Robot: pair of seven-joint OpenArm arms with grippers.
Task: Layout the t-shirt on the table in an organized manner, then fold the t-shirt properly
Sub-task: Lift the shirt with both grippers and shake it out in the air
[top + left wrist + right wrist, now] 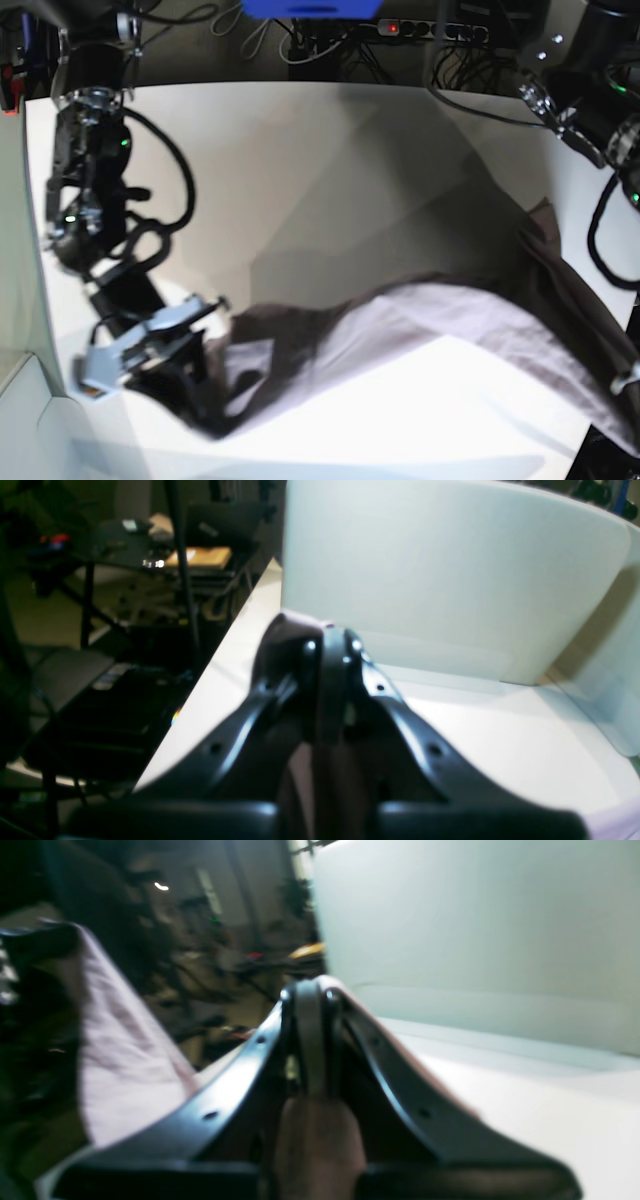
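Dim, cluttered workshop behind: dark desks, cables, a power strip with a red light (392,27) along the far side in the base view. White counter (300,180) filled most of that view, with a pale upright panel (440,575) standing at its end in both wrist views. Found no readable writing, brand or label anywhere; too blurred to tell.

Held the t-shirt (440,320) stretched across the near part of the counter between both arms, sagging in the middle, one end bunched dark at the base view's left, the other running down toward the right edge. Looked partly lifted; contact with the counter could not be judged.

Left pincer (332,642) clenched, tips together, a fold of mauve cloth pinched there and trailing down between the jaws. Right pincer (310,990) likewise clenched on the t-shirt, cloth running along its right jaw and hanging in a pale sheet at that view's left.
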